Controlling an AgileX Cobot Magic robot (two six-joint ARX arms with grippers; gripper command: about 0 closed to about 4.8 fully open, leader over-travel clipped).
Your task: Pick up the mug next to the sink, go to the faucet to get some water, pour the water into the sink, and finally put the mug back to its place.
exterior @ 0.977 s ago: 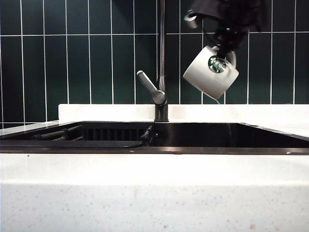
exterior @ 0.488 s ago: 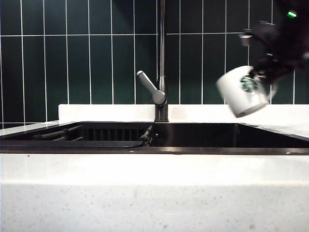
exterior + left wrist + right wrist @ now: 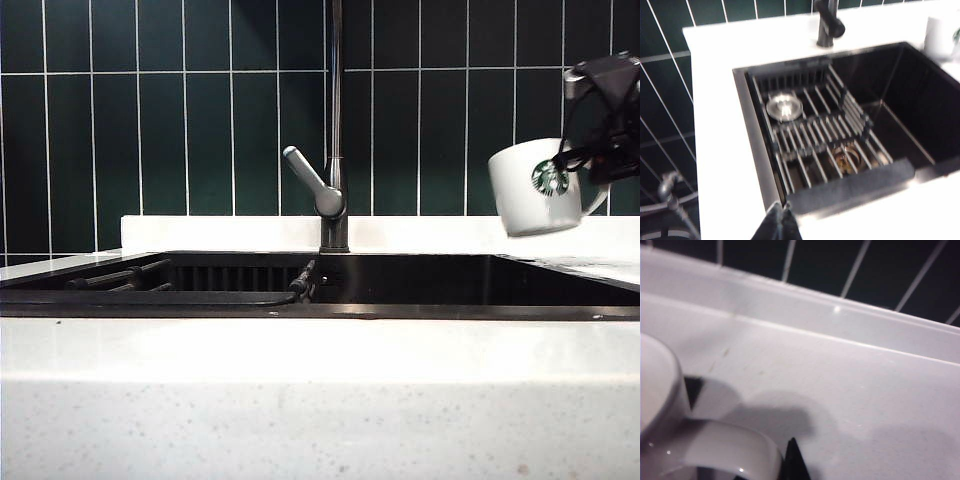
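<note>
The white mug (image 3: 538, 186) with its green logo hangs nearly upright in the air at the right, above the right end of the sink (image 3: 420, 280). My right gripper (image 3: 590, 160) is shut on its handle (image 3: 730, 445), and one dark finger (image 3: 792, 460) shows beside it over the white counter (image 3: 840, 390). The tall dark faucet (image 3: 335, 120) stands at the sink's back middle with its grey lever (image 3: 308, 178) angled out. My left gripper (image 3: 781, 220) is shut and empty, above the sink's near rim (image 3: 752, 145).
A black slatted rack (image 3: 815, 135) lies across the sink over a metal drain (image 3: 784, 106). A white speckled counter (image 3: 320, 400) runs along the front, and dark green tiles (image 3: 150, 120) cover the back wall.
The mug has gone from tilted beside the faucet to nearly upright at the far right, carried right and downward by my right gripper.
</note>
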